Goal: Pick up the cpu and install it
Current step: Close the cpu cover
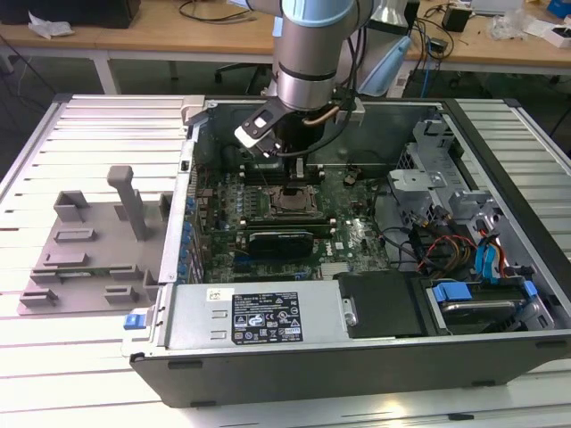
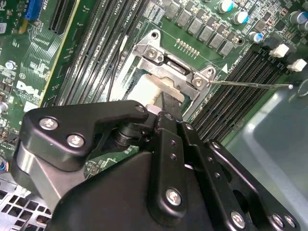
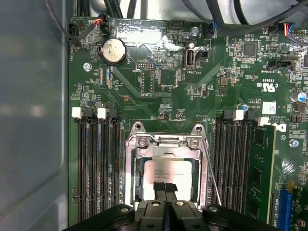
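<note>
- Workshop setting: a pale, ribbed metal desk carries an open black and grey computer case lying on its side.
- The cpu, a small flat square chip with a pale silver metal top, lies flat in the black square socket with its bright metal frame. It also shows as a pale patch in the second wrist view.
- By its look the chip should be light and stiff, with a smooth top that would slip under a loose pinch. The contacts beneath it and the socket's pins are the fragile parts, so it would best be held level by two opposite edges and never forced or slid sideways. As it sits, its edges are sunk inside the frame and offer little to grip.
- The black two-fingered hand hangs right over one edge of the chip. Its fingers are pressed together with no gap and nothing is held between them. Whether the tips touch the metal top I cannot tell.
- A thin steel lever wire stands out at a slant just beside the socket.
- Banks of black memory slots flank the socket on the green motherboard.
- A grey plastic fixture tray with upright posts rests on the desk at the exterior view's left, well apart from the hand.
</note>
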### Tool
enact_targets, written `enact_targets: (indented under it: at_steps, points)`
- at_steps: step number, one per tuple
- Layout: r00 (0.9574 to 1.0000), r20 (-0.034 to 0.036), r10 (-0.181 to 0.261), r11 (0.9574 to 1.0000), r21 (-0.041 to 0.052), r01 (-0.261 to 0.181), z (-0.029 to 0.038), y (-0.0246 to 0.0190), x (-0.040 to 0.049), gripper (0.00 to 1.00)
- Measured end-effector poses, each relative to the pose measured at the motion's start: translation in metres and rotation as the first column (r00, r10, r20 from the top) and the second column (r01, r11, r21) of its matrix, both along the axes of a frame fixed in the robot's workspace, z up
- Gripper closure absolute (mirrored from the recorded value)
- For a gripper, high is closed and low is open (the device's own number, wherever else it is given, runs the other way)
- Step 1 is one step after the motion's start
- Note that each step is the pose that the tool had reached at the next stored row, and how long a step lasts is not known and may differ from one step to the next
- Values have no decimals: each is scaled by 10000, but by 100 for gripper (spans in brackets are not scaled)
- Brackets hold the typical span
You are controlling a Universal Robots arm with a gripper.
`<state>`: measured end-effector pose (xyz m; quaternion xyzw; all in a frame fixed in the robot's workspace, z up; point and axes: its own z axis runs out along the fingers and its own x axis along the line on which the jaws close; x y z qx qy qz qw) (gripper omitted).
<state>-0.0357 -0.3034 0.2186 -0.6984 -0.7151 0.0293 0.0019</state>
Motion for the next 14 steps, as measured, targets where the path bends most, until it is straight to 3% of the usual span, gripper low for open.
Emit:
enact_targets:
  at_steps: [3, 7, 14]
  points:
    - [10000, 0, 0, 10000, -1, 0, 147, 0, 0, 89]
    - [10000, 0, 0, 10000, -1, 0, 273, 0, 0, 89]
    - [10000, 0, 0, 10000, -1, 0, 301, 0, 0, 89]
